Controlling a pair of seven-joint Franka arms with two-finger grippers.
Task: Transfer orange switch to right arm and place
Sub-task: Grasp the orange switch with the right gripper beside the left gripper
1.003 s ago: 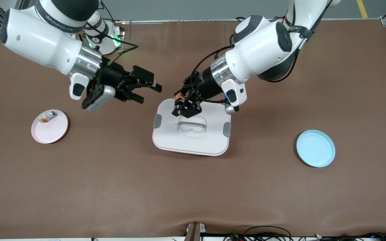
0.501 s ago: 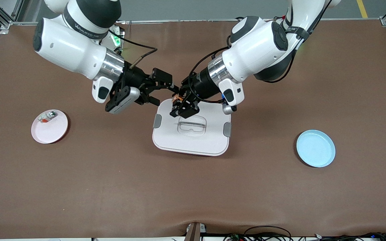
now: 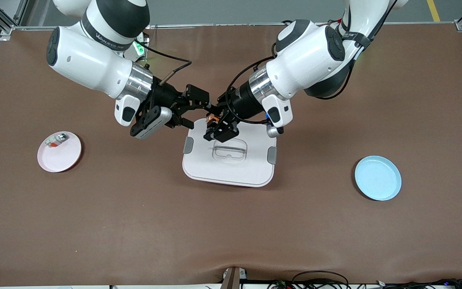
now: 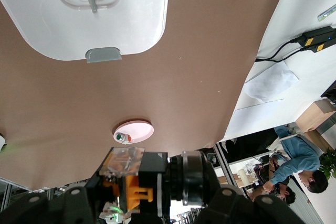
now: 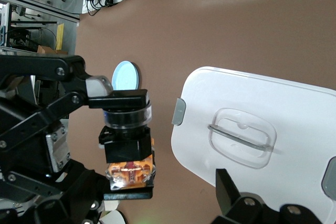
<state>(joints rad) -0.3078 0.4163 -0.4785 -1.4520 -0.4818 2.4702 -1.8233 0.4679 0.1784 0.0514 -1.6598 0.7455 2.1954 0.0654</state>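
The orange switch, a small black part with an orange body and a round black cap, is up in the air over the edge of the white lid that lies nearest the arms' bases. My left gripper is shut on it. My right gripper is level with it from the right arm's end, open. In the right wrist view the orange switch sits between the open right fingers, and none of them touches it.
A pink plate holding a small white-and-silver part lies toward the right arm's end. A blue plate lies toward the left arm's end. The white lid has grey side tabs and a clear handle.
My right arm has swung in toward the left gripper, bringing its open fingers around the switch. The left gripper has barely shifted and kept its hold.
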